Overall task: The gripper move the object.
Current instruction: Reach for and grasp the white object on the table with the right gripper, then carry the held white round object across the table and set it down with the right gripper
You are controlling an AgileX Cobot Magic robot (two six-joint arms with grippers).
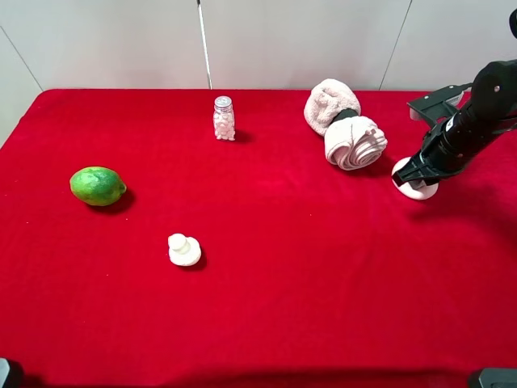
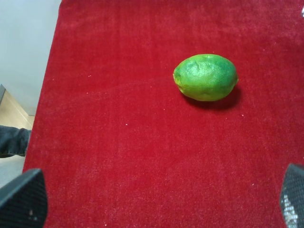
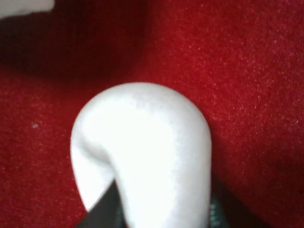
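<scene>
Right end effector (image 1: 408, 175), black, clenched on the pale pink domed object (image 1: 418, 191) at the 3 o'clock side of the red bench (image 1: 283, 323), just at 4 o'clock of the rolled pink towels (image 1: 347, 129); left end effector (image 2: 156, 204) released, fingers wide apart, beyond the bench's 7 o'clock corner, well short of the lime (image 1: 97, 185).

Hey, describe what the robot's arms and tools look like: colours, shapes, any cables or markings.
The right arm is black and bulky, with an angular black bracket near its wrist, narrowing to the right tool. Of the left tool, only two dark fingertips with finely textured pads show. I can't clearly make out cables or markings in these views.
</scene>
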